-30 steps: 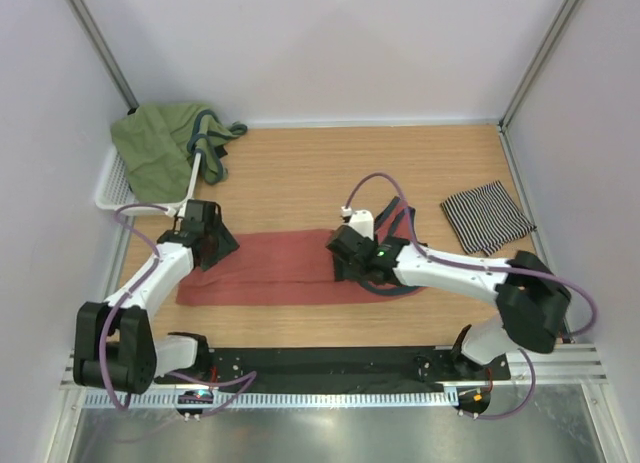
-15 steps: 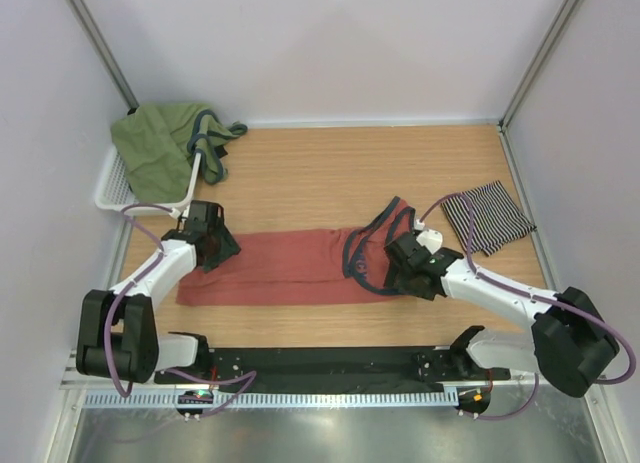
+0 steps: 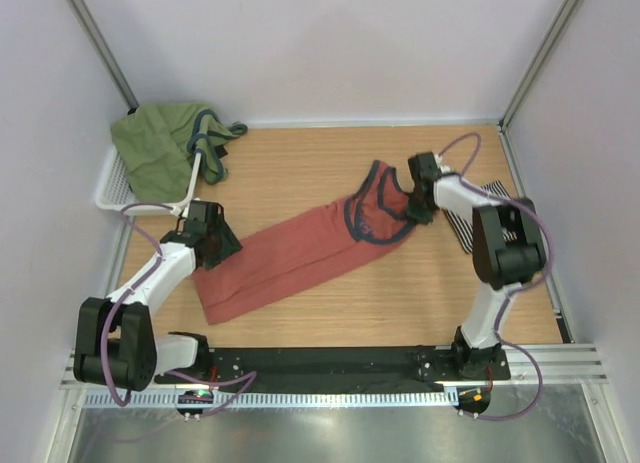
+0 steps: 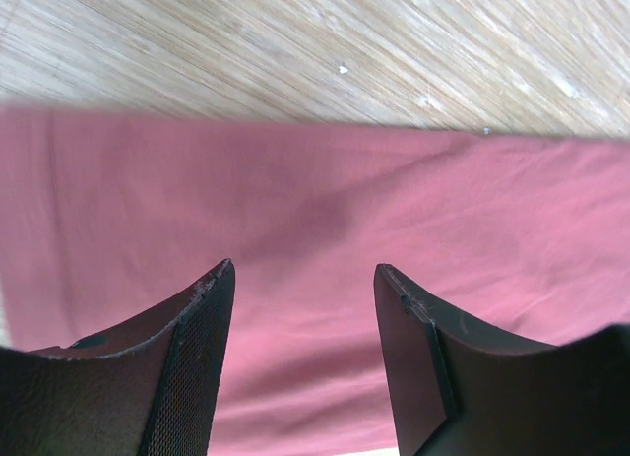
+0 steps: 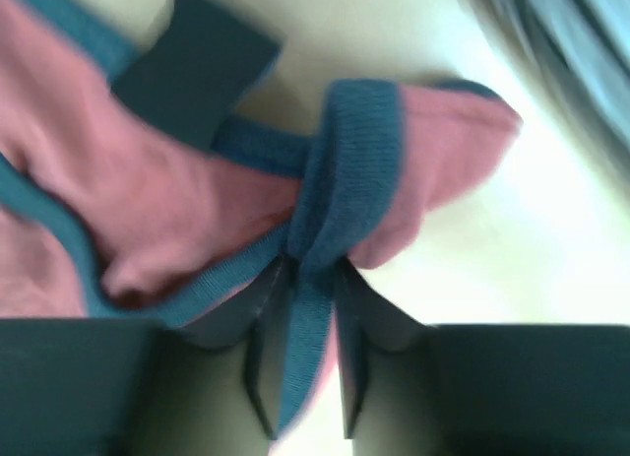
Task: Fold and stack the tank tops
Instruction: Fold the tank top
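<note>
The salmon-red tank top lies stretched on a slant from the near left to the far right. Its teal-trimmed strap end is bunched by my right gripper. In the right wrist view that gripper is shut on the teal trim of the red tank top. My left gripper sits over the hem end, and in its wrist view it stands open with red cloth below it and nothing between the fingers. The striped tank top lies folded at the right, partly behind the right arm.
A white basket at the far left holds an olive-green cloth and a teal-trimmed garment draped over its rim. Metal frame posts and white walls close in the wooden table on three sides.
The right gripper has swung from the table's middle to the far right and shut on the teal trim. The red top, flat before, now runs diagonally. The left gripper has hardly moved.
</note>
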`<action>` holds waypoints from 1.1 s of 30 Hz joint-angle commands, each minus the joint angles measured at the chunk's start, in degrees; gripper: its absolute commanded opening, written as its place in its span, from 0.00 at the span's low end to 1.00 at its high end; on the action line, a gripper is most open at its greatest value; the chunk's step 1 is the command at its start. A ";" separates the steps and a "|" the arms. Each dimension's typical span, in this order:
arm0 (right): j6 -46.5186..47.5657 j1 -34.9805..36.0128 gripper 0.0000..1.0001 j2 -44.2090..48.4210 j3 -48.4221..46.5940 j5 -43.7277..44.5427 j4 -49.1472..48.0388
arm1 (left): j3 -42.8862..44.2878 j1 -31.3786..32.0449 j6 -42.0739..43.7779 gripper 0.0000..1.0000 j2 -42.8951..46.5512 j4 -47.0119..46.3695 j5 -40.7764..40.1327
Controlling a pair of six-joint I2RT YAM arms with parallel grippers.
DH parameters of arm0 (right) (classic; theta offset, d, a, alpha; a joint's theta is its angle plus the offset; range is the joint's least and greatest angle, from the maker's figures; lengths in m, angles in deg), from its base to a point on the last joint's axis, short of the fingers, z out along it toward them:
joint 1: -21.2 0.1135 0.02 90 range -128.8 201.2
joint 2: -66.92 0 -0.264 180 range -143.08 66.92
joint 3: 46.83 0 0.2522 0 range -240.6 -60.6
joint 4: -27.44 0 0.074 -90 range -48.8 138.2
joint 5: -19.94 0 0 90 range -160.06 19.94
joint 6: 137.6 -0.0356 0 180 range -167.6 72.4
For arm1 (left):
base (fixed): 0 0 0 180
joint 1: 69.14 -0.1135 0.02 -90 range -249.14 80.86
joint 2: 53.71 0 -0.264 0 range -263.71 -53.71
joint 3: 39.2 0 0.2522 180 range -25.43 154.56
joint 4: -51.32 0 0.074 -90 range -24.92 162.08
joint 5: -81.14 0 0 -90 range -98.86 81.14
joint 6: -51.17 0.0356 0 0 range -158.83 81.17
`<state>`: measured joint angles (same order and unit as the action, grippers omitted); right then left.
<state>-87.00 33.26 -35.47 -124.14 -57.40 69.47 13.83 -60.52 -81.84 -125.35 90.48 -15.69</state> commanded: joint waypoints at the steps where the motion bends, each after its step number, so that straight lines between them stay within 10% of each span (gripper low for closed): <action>1: 5.55 -0.63 0.38 -11.83 -17.71 4.28 4.23 | -0.16 0.52 1.17 0.60 -0.78 -1.85 1.11; 10: 13.20 -1.16 0.67 -13.70 -34.25 -3.35 3.27 | -2.79 1.84 2.92 0.58 0.45 -6.24 1.38; 23: 9.69 6.66 0.73 -34.88 -68.43 2.62 15.22 | -4.64 2.45 3.98 0.58 1.94 -9.06 2.70; 33: 5.65 10.61 0.73 -42.36 -71.89 4.47 10.93 | -5.25 2.89 4.42 0.58 2.55 -10.29 2.79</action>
<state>-79.87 43.33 -76.82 -192.49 -55.54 82.08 8.83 -57.99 -78.62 -124.10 83.16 -13.27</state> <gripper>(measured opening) 0.733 0.577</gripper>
